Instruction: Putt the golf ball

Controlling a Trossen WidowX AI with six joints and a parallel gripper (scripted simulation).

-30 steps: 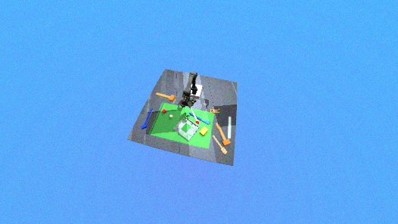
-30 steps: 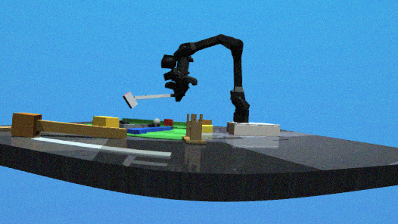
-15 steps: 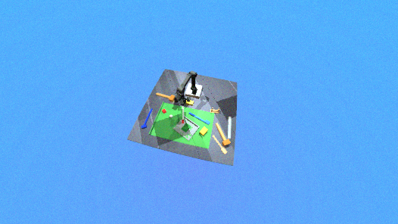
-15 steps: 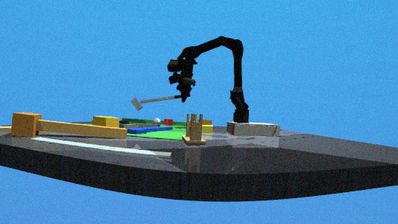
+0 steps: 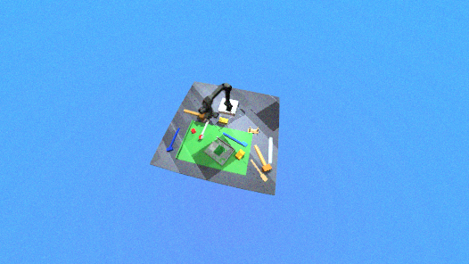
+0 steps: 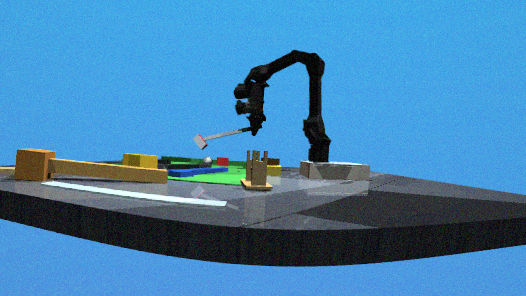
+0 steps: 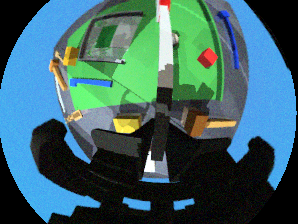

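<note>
Putter carried aloft toward the ball
Jaws clenched on the red putter (image 6: 220, 135), held above the green mat (image 5: 189, 147); next, lower its head behind the golf ball (image 6: 206, 161), facing the ramp (image 5: 219, 151).

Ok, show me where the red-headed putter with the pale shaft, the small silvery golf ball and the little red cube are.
Red-headed putter with the pale shaft (image 6: 222, 134): exterior view, mid-shaft, held in the air.
Small silvery golf ball (image 6: 206, 161): exterior view, the ball's centre.
Little red cube (image 7: 208, 58): wrist view, its top face.
</note>
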